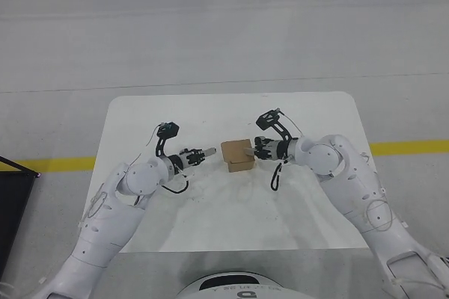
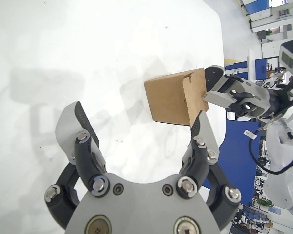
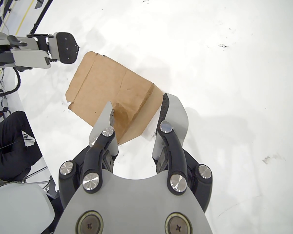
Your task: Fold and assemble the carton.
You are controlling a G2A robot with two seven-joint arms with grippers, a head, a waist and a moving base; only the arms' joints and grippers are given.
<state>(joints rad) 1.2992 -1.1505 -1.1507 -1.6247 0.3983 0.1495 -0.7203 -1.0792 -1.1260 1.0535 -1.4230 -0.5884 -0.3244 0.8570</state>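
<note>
At mid-worktop (image 1: 209, 217) we find the carton (image 1: 236, 155), partly formed, lying on one side. The right hand (image 3: 136, 103) is clamped across one end; the left hand (image 2: 138, 110) stands spread, just beside the opposite end. We judge the cardboard light, stiff, easily creased (grip panels near fold lines, not loose flaps).

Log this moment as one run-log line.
carton on table | right gripper shut on its end panel | left gripper open, close by, not touching
</note>
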